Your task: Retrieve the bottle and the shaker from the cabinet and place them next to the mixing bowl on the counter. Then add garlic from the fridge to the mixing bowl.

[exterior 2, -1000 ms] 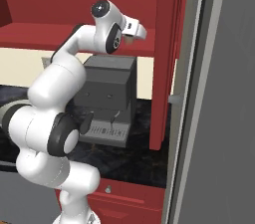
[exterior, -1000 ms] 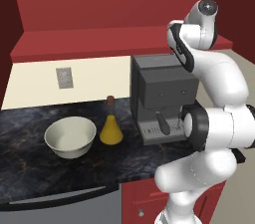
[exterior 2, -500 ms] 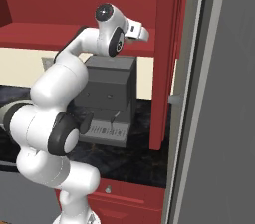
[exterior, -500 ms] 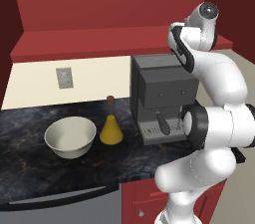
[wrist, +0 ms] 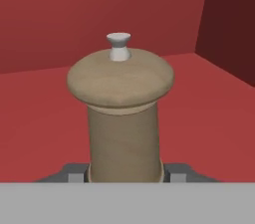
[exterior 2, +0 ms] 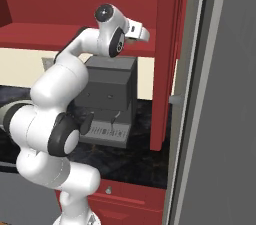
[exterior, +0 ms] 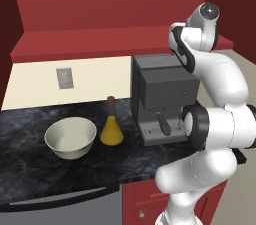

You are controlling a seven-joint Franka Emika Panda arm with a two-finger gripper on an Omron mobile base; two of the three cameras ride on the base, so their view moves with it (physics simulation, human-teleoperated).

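Note:
In the hand view the shaker (wrist: 124, 113), a tan wooden post with a wide rounded cap and a small pale knob, stands upright on the red cabinet shelf (wrist: 209, 98). My gripper (wrist: 125, 173) is shut on its lower body, one dark fingertip (wrist: 74, 172) pressed against each side. From the right base view the hand (exterior 2: 136, 31) reaches into the cabinet (exterior 2: 167, 44) above the coffee machine. The amber bottle (exterior: 111, 128) stands on the black counter (exterior: 30, 169), just right of the cream mixing bowl (exterior: 70, 136). The garlic is out of view.
A grey coffee machine (exterior: 162, 101) stands on the counter right below the raised arm. A red cabinet side panel and a tall grey unit (exterior 2: 220, 119) close off the right. A wall outlet (exterior: 64, 78) sits above the bowl.
The jaws have closed from wide open onto the shaker. The arm has stayed nearly still, with the hand slightly deeper in the cabinet.

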